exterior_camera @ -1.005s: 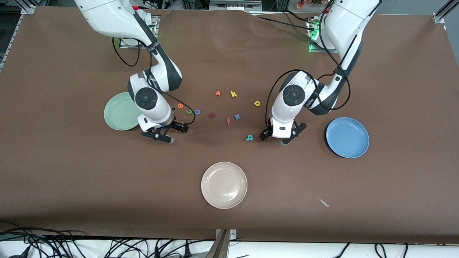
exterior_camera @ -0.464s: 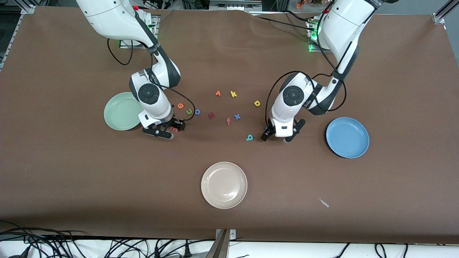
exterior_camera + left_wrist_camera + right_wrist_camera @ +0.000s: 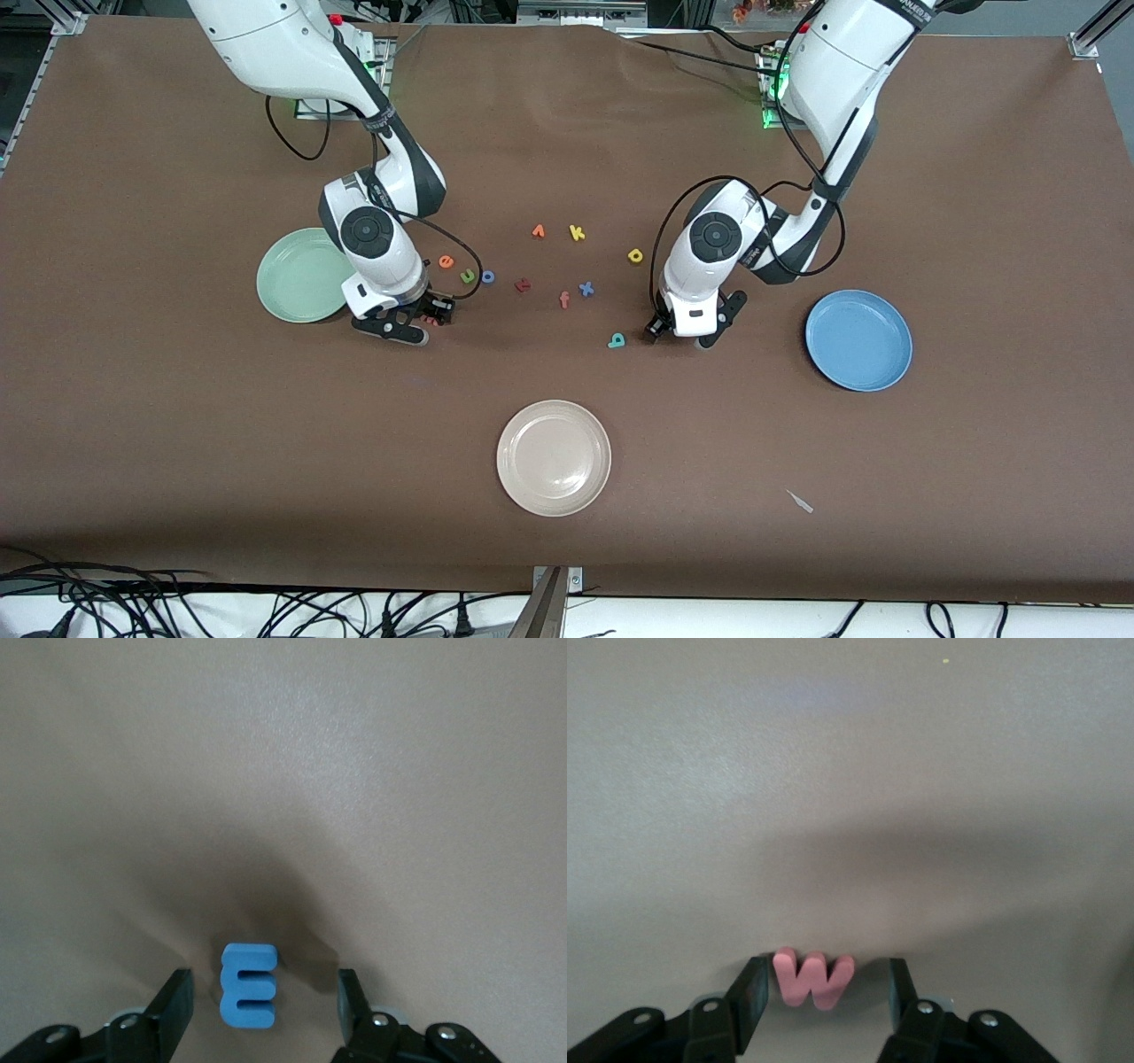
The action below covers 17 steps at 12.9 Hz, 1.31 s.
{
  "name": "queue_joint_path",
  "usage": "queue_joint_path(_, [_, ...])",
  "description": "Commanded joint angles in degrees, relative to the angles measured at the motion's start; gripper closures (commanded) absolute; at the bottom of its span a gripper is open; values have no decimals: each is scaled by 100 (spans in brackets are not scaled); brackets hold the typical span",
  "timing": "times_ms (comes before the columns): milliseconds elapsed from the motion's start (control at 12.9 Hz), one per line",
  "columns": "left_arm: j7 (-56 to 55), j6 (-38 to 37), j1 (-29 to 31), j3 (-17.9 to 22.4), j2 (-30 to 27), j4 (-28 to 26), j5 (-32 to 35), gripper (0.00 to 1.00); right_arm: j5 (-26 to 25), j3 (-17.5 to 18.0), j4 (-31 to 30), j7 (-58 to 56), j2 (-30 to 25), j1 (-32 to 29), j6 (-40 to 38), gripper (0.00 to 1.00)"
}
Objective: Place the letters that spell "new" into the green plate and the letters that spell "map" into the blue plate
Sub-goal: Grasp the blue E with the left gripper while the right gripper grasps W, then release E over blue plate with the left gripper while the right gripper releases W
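My left gripper [image 3: 262,1005] is down at the table, open, with the blue "m" [image 3: 249,985] lying between its fingers and a gap on both sides. My right gripper [image 3: 826,997] is also low and open around the salmon "w" [image 3: 812,978]; one finger touches the letter and the other stands clear of it. The green plate [image 3: 297,275] lies beside the right gripper [image 3: 422,322], and the blue plate [image 3: 858,340] lies beside the left gripper [image 3: 682,337]. Orange "e" [image 3: 446,261], green "n" [image 3: 467,276], teal "p" [image 3: 617,340] and yellow "a" [image 3: 635,255] lie on the table.
A cream plate [image 3: 554,457] sits nearer the front camera, midway along the table. Between the arms lie a blue "o" [image 3: 487,276], a dark red letter [image 3: 523,284], a salmon "f" [image 3: 564,299], a blue "x" [image 3: 586,288], an orange "v" [image 3: 538,231] and a yellow "k" [image 3: 577,233].
Both grippers have sunk to the table over their letters and their jaws have narrowed from wide open. No letter or plate has moved.
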Motion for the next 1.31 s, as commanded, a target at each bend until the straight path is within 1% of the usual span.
queue_joint_path(0, [-213,53,-39,29,-12,-10,184,48,-103,-53,239,96,168,72,35,46])
queue_joint_path(155, [-196,53,-39,29,-3,-10,184,64,-130,-53,239,96,176,72,35,53])
queue_joint_path(232, [-170,53,-39,37,-3,-10,184,70,-130,-53,239,96,185,72,35,58])
queue_joint_path(387, [-169,35,-30,29,32,-10,394,84,-130,-53,230,96,211,80,35,65])
queue_joint_path(541, [-161,-9,-30,29,32,-11,466,96,-139,-53,239,78,203,80,0,68])
queue_joint_path(619, [-152,-18,-22,29,32,-10,466,100,-147,-53,239,61,168,72,-18,68])
queue_joint_path(696, [-56,-113,-22,37,6,24,466,100,-147,-70,239,43,124,63,-61,69])
queue_joint_path(773, [145,-401,5,29,-29,112,466,100,-147,-114,239,34,19,63,-210,70])
queue_joint_path(851, [443,-726,40,29,-55,243,466,100,-156,-167,300,-1,-69,63,-437,70])
queue_joint_path(1005, [1189,-1176,180,38,-195,332,466,100,-165,-290,536,-167,-306,63,-1130,70])
queue_joint_path(1160, [2215,-1685,487,11,-406,332,457,100,-165,-535,547,-684,-596,54,-1729,69])
queue_joint_path(1237, [2847,-1949,645,11,-512,341,396,100,-165,-754,459,-1130,-754,45,-1888,69])
